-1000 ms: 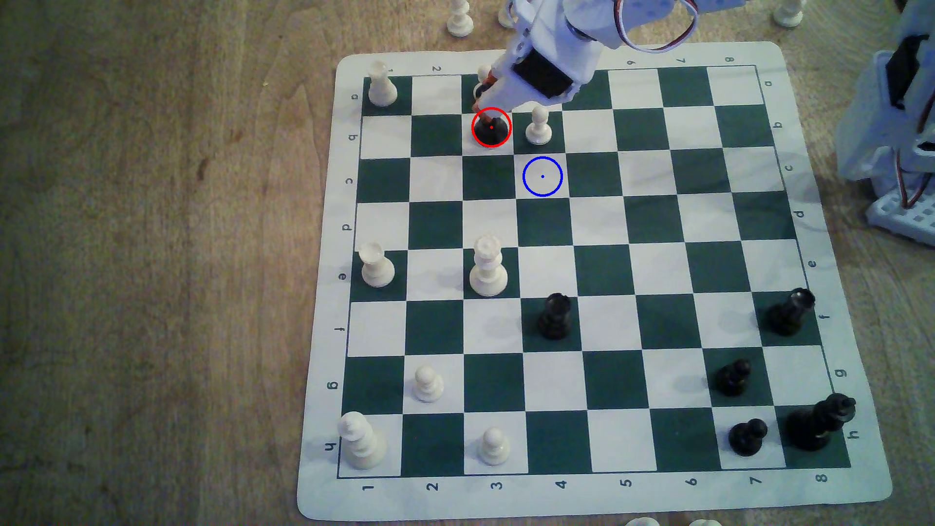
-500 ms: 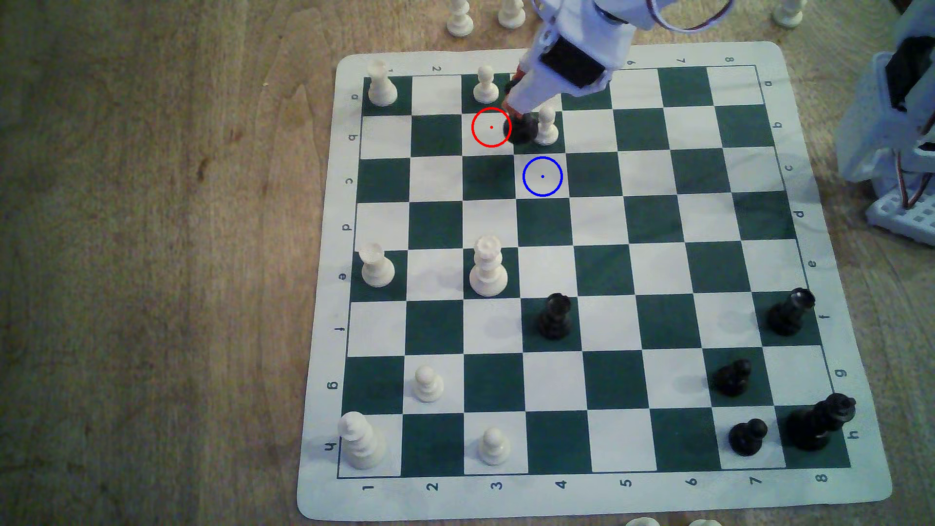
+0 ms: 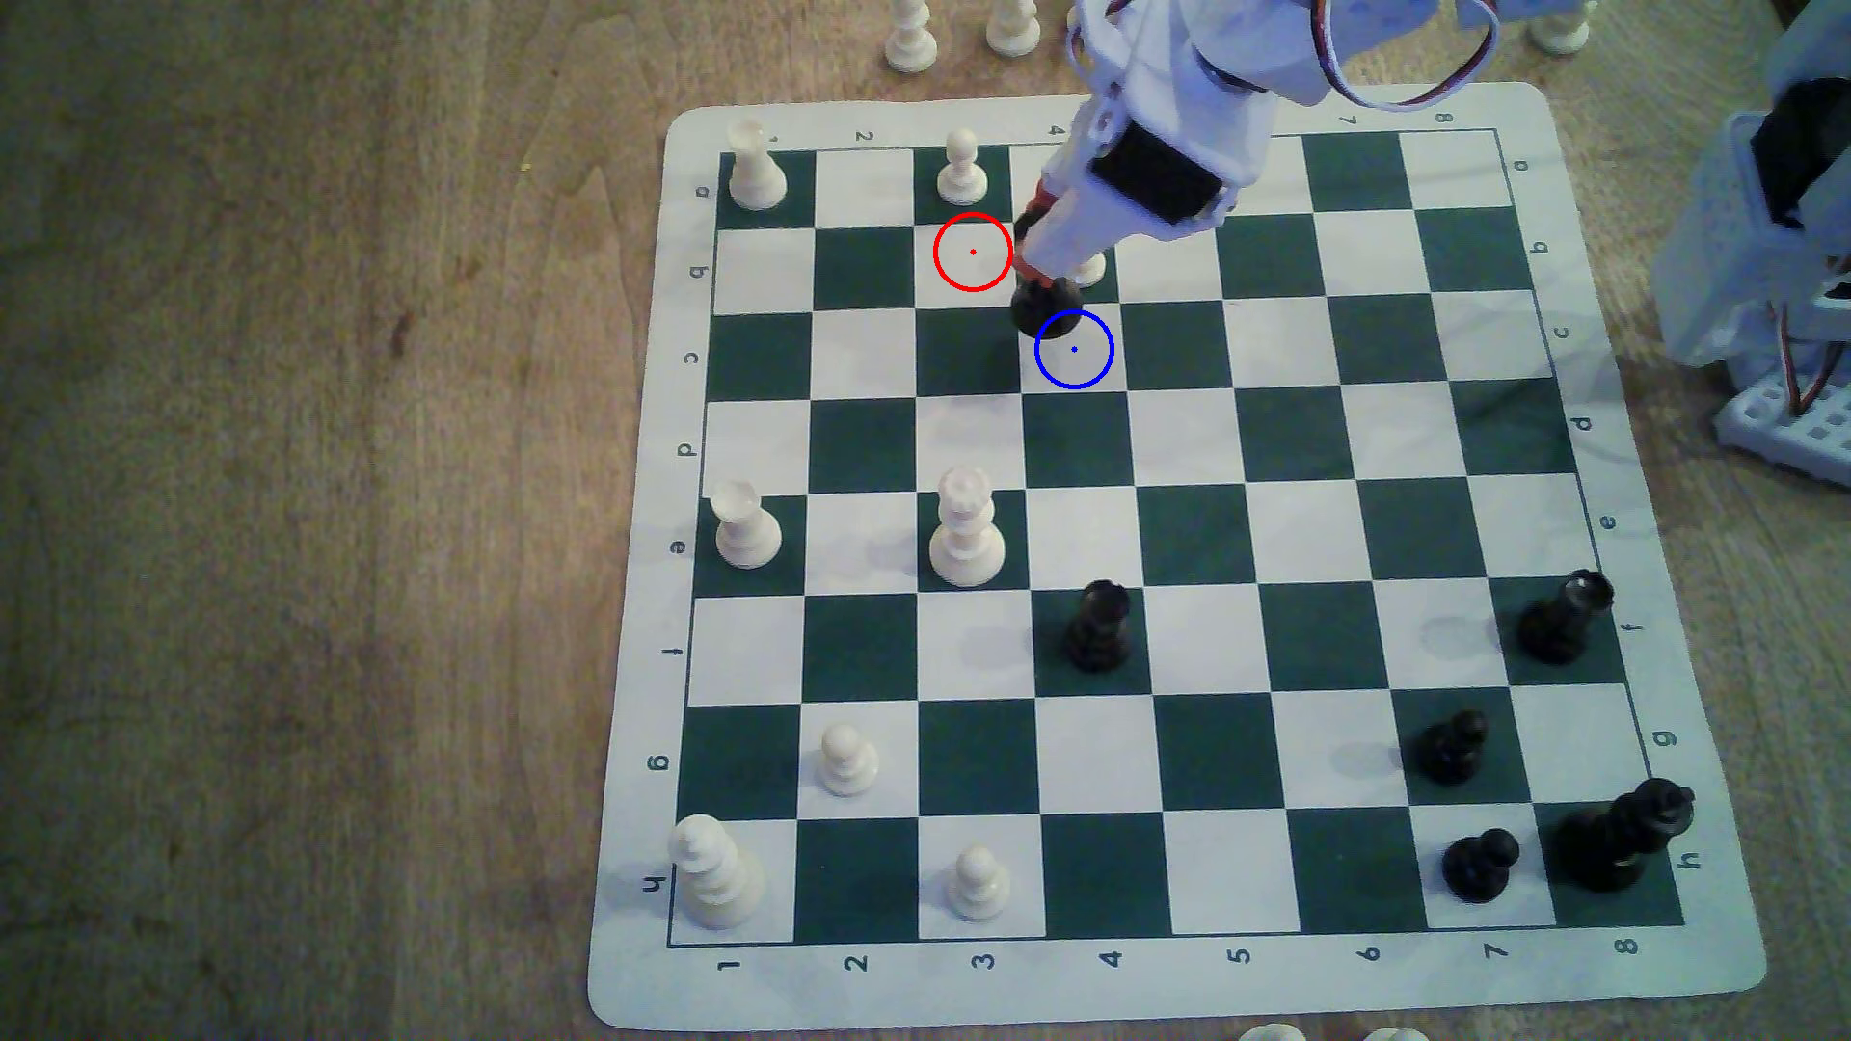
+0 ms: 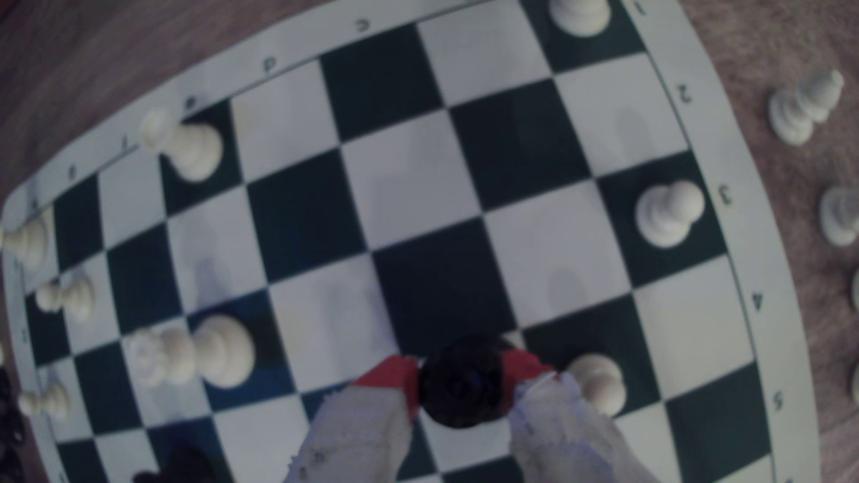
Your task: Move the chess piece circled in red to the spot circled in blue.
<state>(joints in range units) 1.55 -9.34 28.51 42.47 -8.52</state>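
I am looking at the wooden table (image 3: 300, 500) carrying the green-and-white chess board (image 3: 1152, 541), which is lying flat and taking up most of the exterior view. My white arm (image 3: 1182, 110) is reaching in from the top of that view, slanting down toward the board's upper middle. Spare white pieces (image 3: 909, 40) are standing on the wood beyond the far edge. Across the board, the white queen (image 3: 966, 531) is standing near the centre-left, and a black piece (image 3: 1097, 626) is standing just below and to the exterior view's right of it; more black pieces are gathering in the lower right corner.

My gripper (image 3: 1042, 275) is clamping the tall black chess piece (image 3: 1045, 305) between its red-tipped fingers (image 4: 390, 374), one on each side of the piece's head in the wrist view, where the black chess piece (image 4: 462, 385) is sitting snug between them. In the exterior view its round base is overlapping the upper left edge of the blue-ringed square (image 3: 1087, 360), not centred on the blue dot. I cannot tell whether the base is touching the board. A white pawn (image 3: 1092, 265) is standing just beside the gripper, partly hidden behind it. The red ring (image 3: 973, 251) is marking a bare white square to the exterior view's left.
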